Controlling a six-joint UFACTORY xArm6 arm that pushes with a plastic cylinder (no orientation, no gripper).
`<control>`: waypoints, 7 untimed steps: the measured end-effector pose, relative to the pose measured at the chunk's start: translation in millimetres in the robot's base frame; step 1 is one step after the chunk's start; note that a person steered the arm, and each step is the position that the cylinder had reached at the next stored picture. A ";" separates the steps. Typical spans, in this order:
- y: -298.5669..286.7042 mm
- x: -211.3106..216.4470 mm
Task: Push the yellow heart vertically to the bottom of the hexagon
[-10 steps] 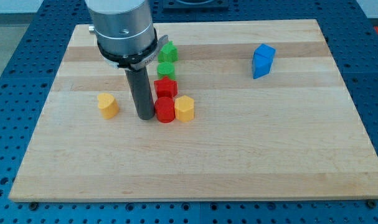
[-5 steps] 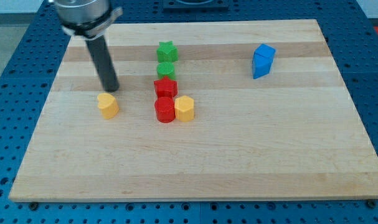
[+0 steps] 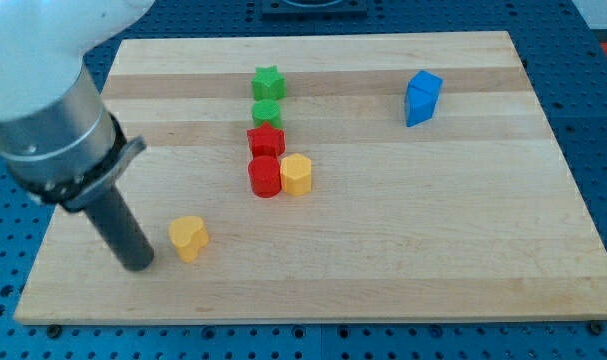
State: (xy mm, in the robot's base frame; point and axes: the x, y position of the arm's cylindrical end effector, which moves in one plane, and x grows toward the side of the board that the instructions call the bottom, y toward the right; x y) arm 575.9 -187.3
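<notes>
My tip [image 3: 140,264] carries no jaws and holds nothing; it rests on the wooden board [image 3: 403,260], just to the view's left of the yellow heart [image 3: 189,238]. The yellow heart lies toward the view's bottom left of the yellow hexagon [image 3: 296,174], well apart.

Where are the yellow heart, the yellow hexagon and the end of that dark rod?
yellow heart [image 3: 189,237]: camera view, top face.
yellow hexagon [image 3: 296,173]: camera view, middle.
my tip [image 3: 140,264]: camera view, rod's lower end.
</notes>
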 end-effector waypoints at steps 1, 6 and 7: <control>17.4 4.6; 56.8 -62.3; 33.4 -62.3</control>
State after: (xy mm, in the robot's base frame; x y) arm 513.6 -153.8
